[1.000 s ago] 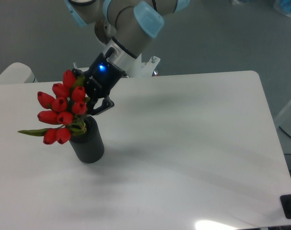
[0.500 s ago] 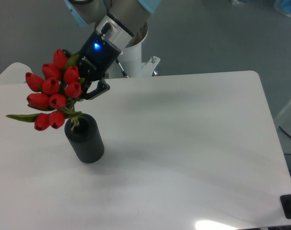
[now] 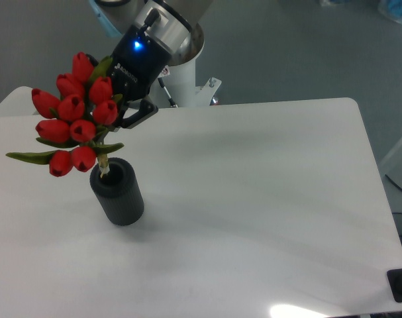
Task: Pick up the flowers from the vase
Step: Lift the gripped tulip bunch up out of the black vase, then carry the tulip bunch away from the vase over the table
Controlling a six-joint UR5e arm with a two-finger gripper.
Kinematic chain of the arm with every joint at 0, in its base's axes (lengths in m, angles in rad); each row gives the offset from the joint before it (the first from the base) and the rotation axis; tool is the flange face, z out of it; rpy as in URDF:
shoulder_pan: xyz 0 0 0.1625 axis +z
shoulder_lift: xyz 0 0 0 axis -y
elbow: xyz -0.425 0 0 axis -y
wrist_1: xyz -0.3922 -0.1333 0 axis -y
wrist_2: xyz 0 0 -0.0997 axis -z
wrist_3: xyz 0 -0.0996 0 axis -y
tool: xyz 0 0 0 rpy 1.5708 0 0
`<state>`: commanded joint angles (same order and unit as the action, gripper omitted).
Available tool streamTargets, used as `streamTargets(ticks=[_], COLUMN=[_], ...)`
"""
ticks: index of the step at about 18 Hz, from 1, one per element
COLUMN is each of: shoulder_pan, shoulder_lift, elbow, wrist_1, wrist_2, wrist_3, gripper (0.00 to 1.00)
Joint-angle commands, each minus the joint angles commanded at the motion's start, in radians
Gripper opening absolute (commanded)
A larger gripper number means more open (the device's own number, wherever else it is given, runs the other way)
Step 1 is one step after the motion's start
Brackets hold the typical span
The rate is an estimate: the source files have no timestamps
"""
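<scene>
The flowers (image 3: 73, 112), a bunch of red tulip buds with green leaves, hang above the vase (image 3: 116, 193), with only the stem ends at its mouth. The vase is a short dark grey cylinder standing upright on the white table (image 3: 253, 199) at the left. My gripper (image 3: 118, 114) reaches in from the top of the view and is shut on the flowers just behind the buds. The buds hide one finger; the other black finger (image 3: 140, 113) shows to the right of them.
The arm's white base mount (image 3: 187, 89) stands at the table's far edge behind the vase. A dark object (image 3: 401, 285) sits at the table's bottom right corner. A second white surface (image 3: 15, 99) adjoins the table at the far left.
The gripper has risen with the flowers, drawing the stems up out of the vase until only their ends reach its mouth. The vase has stayed in place.
</scene>
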<state>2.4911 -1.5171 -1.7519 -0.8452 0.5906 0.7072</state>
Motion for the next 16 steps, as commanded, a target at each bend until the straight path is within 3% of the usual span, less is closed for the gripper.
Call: streamTargets(ticks=[8, 12, 16], shoulder_pan=[0.092, 0.132, 0.178], shoulder_lift=[-0.046, -0.100, -0.129], elbow=[0.066, 0.104, 0.095], wrist_1=[0.003, 0.002, -0.002], wrist_2=[0.000, 0.002, 0.002], wrist_3=[0.026, 0.124, 0.236], gripper=[0.45, 0.45, 0.45])
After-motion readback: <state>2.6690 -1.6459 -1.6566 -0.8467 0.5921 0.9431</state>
